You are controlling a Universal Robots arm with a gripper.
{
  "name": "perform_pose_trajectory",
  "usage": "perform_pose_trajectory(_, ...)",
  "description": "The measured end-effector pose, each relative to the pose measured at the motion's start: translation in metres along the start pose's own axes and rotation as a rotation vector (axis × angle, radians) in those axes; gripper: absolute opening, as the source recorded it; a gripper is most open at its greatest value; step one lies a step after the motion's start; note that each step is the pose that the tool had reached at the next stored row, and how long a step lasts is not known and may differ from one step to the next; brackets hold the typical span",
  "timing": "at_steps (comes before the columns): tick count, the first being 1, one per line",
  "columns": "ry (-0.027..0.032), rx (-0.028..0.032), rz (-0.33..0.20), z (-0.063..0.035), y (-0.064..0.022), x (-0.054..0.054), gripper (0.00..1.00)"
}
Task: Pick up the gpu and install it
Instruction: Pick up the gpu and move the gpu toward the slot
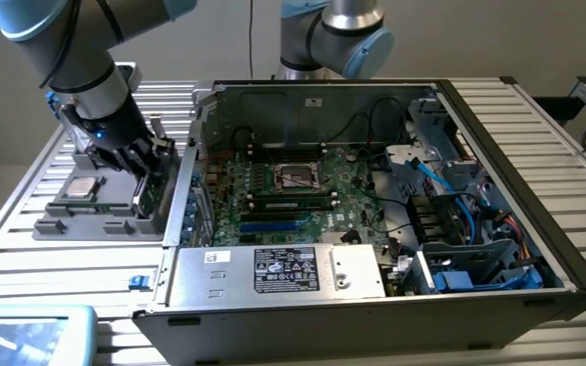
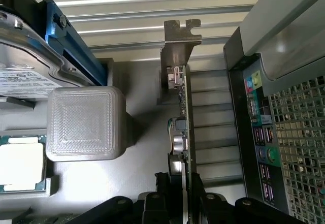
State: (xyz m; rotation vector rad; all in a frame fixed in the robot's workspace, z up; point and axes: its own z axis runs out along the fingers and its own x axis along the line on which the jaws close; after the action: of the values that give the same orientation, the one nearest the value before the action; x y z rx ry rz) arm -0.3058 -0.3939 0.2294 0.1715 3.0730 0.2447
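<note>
Since the gpu stands on edge in the grey holder tray at the exterior view's left, just beside the open computer case, a straight upward lift is judged best. That way the card is neither dragged along its slot nor tipped against the case wall close by. In the wrist view the gripper is seen pinching the card at one end, a finger pressed to each face, while the silver bracket juts out at the other end. As only one end is held, the card could swing, so a square, firm hold clear of the small components is advised.

In the tray, a processor chip is laid flat in a recess toward the exterior view's left, and the gpu is slotted upright at the edge nearest the case. A silver hard drive in blue rails is seen in the wrist view beside a grey block. Inside the case, a motherboard is mounted with a memory stick seated across it. Blue slots below appear unoccupied. A power supply is fixed at the near wall, and blue cables are bundled at the exterior view's right.
</note>
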Motion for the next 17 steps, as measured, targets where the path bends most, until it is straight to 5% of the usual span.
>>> perform_pose_trajectory(17,-0.0001,0.0002,-0.001,-0.0765,0.0117,0.000,0.29)
